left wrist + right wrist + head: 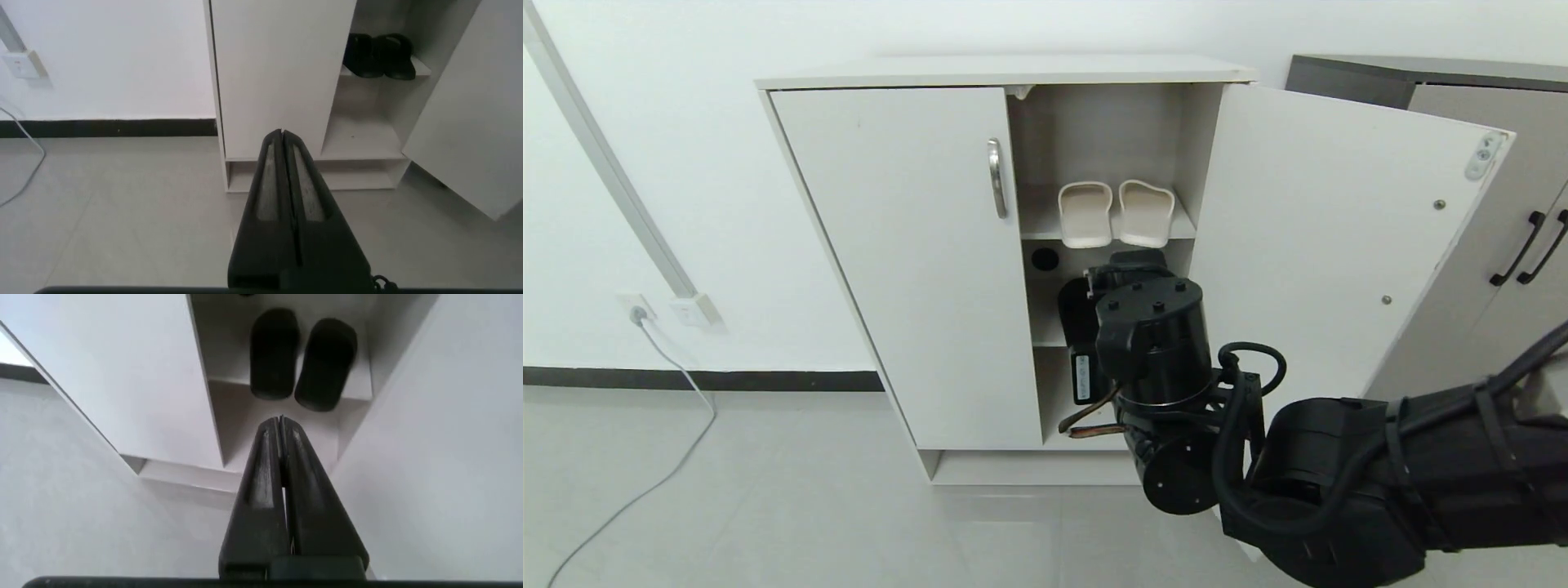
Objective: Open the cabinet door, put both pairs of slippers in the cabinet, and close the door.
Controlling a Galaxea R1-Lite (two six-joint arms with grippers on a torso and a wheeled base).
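Right arm (1339,474) fronts the cabinet (1005,72) opening; grey cabinet (1462,310) behind open door (1331,245).

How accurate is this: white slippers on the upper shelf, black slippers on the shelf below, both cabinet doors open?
One error: only the right door is open; the left door is shut, per the head view. The white slippers and black slippers sit as stated.

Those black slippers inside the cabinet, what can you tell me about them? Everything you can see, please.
The black slippers are a matching pair, matte and plain, looking like soft foam or rubber. They lie flat, side by side and close together, on a white shelf in the open half of the cabinet, below the pale pair. Only the shelf touches them; the right gripper, shut, is apart from them.
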